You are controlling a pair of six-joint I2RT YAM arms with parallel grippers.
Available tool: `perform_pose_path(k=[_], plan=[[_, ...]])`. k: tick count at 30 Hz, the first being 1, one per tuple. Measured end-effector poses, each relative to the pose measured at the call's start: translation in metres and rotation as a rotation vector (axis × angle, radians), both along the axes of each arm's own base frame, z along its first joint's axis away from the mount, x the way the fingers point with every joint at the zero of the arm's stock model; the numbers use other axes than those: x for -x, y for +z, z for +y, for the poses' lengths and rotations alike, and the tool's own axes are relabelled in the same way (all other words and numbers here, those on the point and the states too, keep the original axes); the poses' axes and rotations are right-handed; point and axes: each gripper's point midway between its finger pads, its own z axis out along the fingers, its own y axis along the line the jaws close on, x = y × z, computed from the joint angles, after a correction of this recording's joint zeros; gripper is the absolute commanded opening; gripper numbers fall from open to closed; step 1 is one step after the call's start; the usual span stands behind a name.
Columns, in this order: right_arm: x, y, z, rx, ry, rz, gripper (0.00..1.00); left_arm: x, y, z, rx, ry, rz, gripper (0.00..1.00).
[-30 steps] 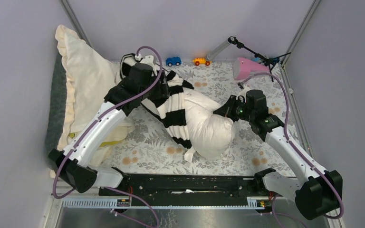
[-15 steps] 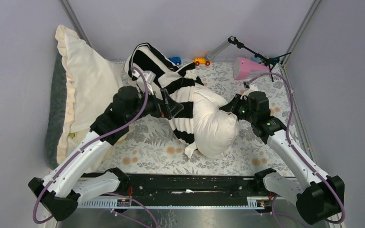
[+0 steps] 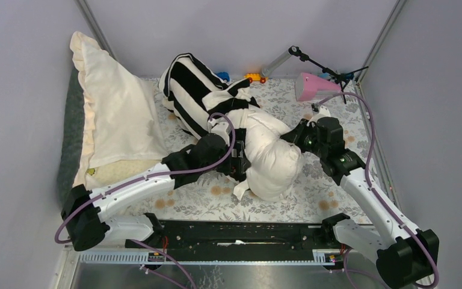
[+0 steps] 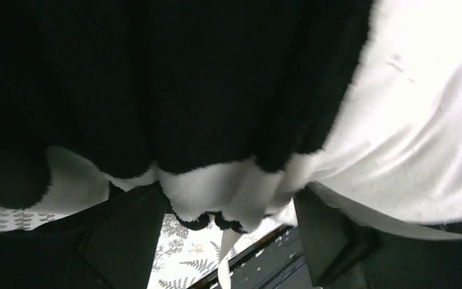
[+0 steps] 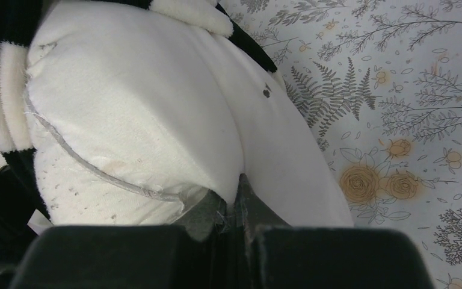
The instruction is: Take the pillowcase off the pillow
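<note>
The black and white striped pillowcase (image 3: 194,84) is bunched over the far left end of the off-white pillow (image 3: 275,161); the pillow's near right half is bare. My left gripper (image 3: 242,166) is open at the pillowcase's near hem. In the left wrist view the left gripper (image 4: 228,241) has its fingers (image 4: 126,238) wide apart, and the pillowcase's hem (image 4: 216,192) hangs between them. My right gripper (image 3: 296,136) is shut on the pillow's far right side. In the right wrist view the right gripper (image 5: 239,195) pinches a fold of the pillow (image 5: 156,108) below its dark speck (image 5: 266,92).
A cream ruffled pillow (image 3: 117,108) leans at the left wall. A blue toy car (image 3: 223,76), an orange toy car (image 3: 254,77) and a pink object (image 3: 313,85) on a stand sit at the back. A floral cloth (image 3: 192,186) covers the table.
My left gripper has let go of the pillowcase's far end and swung down and right to its near hem. The far part of the pillowcase now lies heaped at the back. The right arm has barely moved.
</note>
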Motion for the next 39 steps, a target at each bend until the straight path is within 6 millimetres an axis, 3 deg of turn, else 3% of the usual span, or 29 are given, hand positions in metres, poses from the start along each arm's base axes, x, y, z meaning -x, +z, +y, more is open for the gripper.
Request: perform_pose_path(k=[2, 3, 9, 11, 15, 18, 20, 21, 23, 25, 33, 36, 39], plan=[[0.000, 0.002, -0.003, 0.007, -0.016, -0.011, 0.00, -0.009, -0.009, 0.005, -0.037, 0.060, -0.005, 0.29], [0.000, 0.003, -0.006, 0.012, -0.027, -0.014, 0.00, -0.013, -0.010, 0.007, -0.044, 0.089, -0.005, 0.23], [0.004, 0.007, -0.022, 0.053, -0.108, -0.031, 0.00, -0.044, -0.012, 0.037, -0.080, 0.263, -0.026, 0.16], [0.005, 0.007, -0.032, 0.075, -0.151, -0.036, 0.00, -0.061, -0.020, 0.064, -0.103, 0.359, -0.033, 0.14], [0.010, 0.002, -0.041, 0.094, -0.186, -0.024, 0.00, -0.085, -0.058, 0.149, -0.107, 0.589, 0.023, 0.13], [0.012, -0.001, -0.039, 0.094, -0.178, -0.016, 0.00, -0.079, -0.067, 0.173, -0.078, 0.637, 0.042, 0.11], [0.012, -0.001, -0.039, 0.095, -0.177, -0.017, 0.12, -0.077, -0.057, 0.170, -0.050, 0.614, 0.022, 0.11], [0.012, -0.001, -0.039, 0.098, -0.176, -0.016, 0.23, -0.076, -0.050, 0.168, -0.031, 0.599, 0.005, 0.11], [0.013, -0.002, -0.039, 0.107, -0.165, -0.017, 0.56, -0.074, -0.037, 0.163, 0.003, 0.559, -0.027, 0.10], [0.013, -0.003, -0.036, 0.104, -0.146, -0.013, 0.73, -0.071, -0.026, 0.158, 0.032, 0.520, -0.053, 0.10], [0.019, 0.010, -0.017, 0.039, -0.038, -0.017, 0.87, -0.067, 0.003, 0.136, 0.081, 0.385, -0.097, 0.11], [0.016, 0.035, -0.014, 0.024, -0.028, -0.045, 0.93, -0.066, -0.003, 0.129, 0.073, 0.353, -0.077, 0.11], [0.012, 0.073, -0.009, 0.002, -0.015, -0.107, 0.98, -0.065, -0.010, 0.124, 0.064, 0.337, -0.056, 0.11]])
